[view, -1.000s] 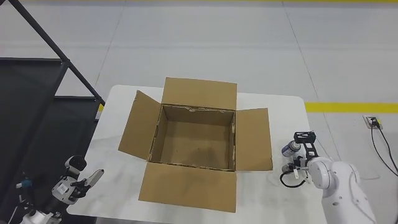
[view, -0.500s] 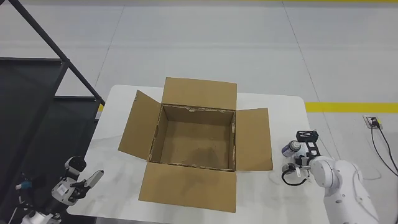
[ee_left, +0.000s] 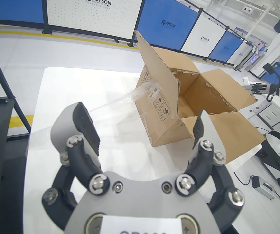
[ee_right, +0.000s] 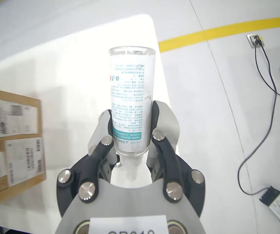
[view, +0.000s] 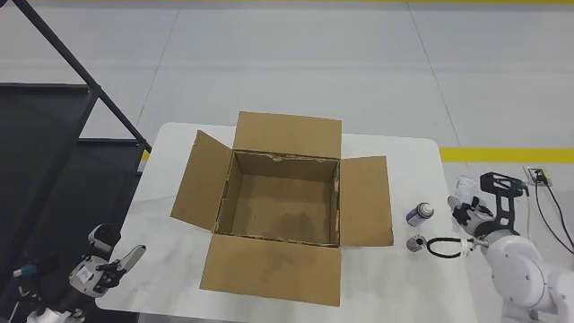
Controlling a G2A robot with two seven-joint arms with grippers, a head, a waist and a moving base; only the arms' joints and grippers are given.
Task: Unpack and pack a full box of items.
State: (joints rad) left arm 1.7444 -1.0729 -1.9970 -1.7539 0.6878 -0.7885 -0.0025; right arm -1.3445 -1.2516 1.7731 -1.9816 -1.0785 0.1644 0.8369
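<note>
The open cardboard box [view: 280, 206] stands in the middle of the white table [view: 170, 157], flaps spread, nothing visible inside. My right gripper [view: 471, 208] hangs at the table's right edge, shut on a white labelled bottle [view: 464, 187]. In the right wrist view the fingers clamp the bottle [ee_right: 130, 93] near its neck, in the right gripper [ee_right: 131, 120]. Near the front left corner my left gripper [view: 115, 266] stands open and holds nothing; its own view shows the left gripper [ee_left: 141, 120] facing the box [ee_left: 191, 93].
A small dark can [view: 419, 213] stands right of the box, a smaller capped item [view: 414, 244] in front of it, a black loop [view: 441, 248] beside that. Clear film [ee_left: 130, 98] trails from the box's left side. A black frame [view: 81, 81] borders the left.
My right gripper has moved right, away from the small can to the table's edge, and now shows the white bottle in its grasp. The left gripper has barely shifted.
</note>
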